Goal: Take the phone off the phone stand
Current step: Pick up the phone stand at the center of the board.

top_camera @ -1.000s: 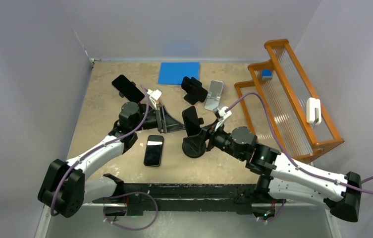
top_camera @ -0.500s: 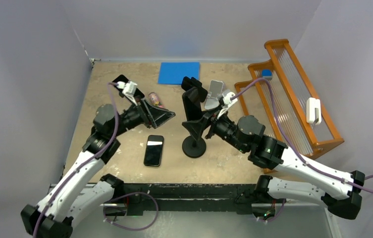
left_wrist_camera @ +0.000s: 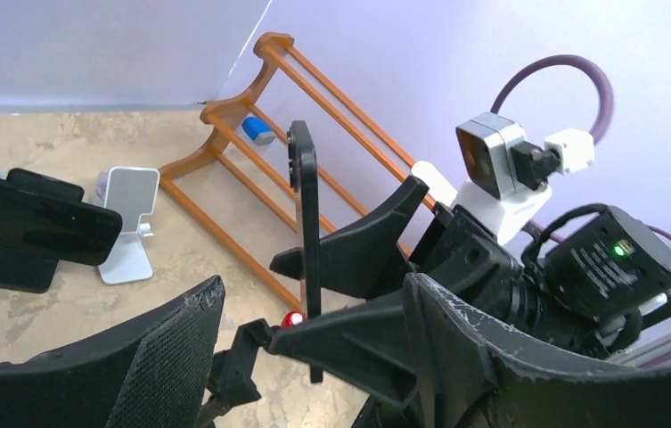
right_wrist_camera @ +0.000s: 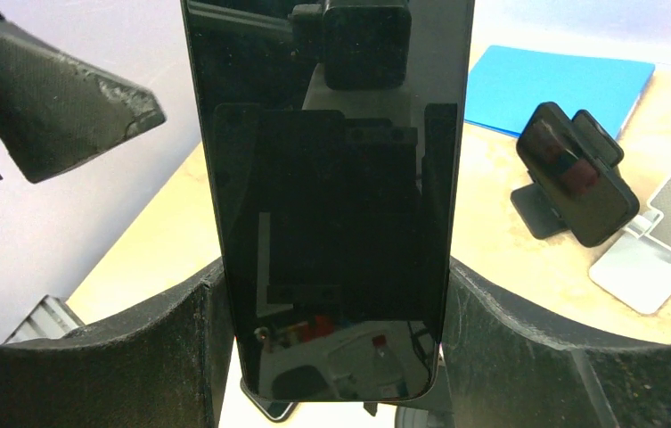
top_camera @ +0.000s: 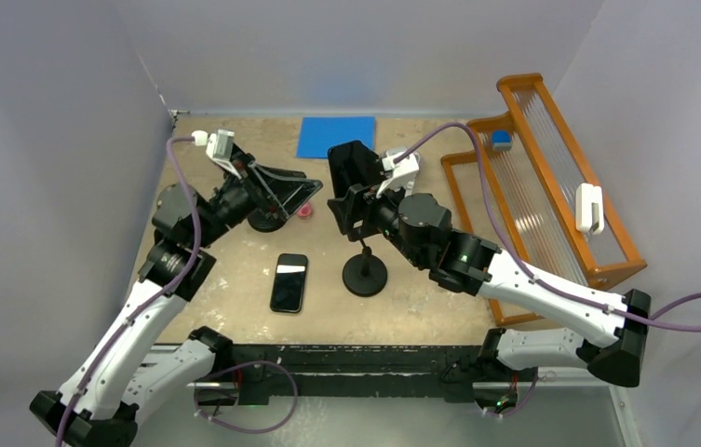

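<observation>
The right arm (top_camera: 514,277), jaws pinching the phone (right_wrist_camera: 327,196), has just lifted it off the phone stand (top_camera: 365,276); the left arm (top_camera: 137,317) moves in to take it, jaws spread.

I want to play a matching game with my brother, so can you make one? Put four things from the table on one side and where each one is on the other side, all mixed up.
Things
1. blue mat
2. upright phone
3. flat phone
4. small blue block

Places
A. on the orange rack
B. lying on the table, left of the round black stand
C. at the table's far edge
D. gripped by the right end effector, up off the stand

Pairs: 1-C, 2-D, 3-B, 4-A
</observation>
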You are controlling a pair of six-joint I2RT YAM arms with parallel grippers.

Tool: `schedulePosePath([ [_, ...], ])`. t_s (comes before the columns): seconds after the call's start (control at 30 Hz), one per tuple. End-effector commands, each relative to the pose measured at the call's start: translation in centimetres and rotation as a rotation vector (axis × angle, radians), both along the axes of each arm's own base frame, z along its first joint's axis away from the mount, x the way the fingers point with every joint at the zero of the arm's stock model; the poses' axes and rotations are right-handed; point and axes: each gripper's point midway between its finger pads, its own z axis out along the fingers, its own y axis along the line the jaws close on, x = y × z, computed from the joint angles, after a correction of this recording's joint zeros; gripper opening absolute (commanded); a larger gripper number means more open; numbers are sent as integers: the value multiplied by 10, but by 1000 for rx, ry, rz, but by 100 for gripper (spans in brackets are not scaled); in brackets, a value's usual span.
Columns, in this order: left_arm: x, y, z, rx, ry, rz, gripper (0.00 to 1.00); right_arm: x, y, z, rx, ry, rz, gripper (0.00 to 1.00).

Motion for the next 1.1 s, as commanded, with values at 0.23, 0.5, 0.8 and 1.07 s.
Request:
schedulePosePath([
  [0.23, 26, -25, 5, 34, 48, -80, 65, 7, 8, 50, 81, -67, -54, 0],
  [0.5, 34, -40, -2, 63, 68, -145, 42, 8, 13, 42, 63, -60, -56, 0],
  [0.8, 31, -52, -8, 82, 70, -206, 22, 9, 14, 39, 51, -59, -67, 0],
  [1.07, 29, -50, -16, 66, 92, -193, 0, 0, 14, 33, 42, -64, -7, 19],
])
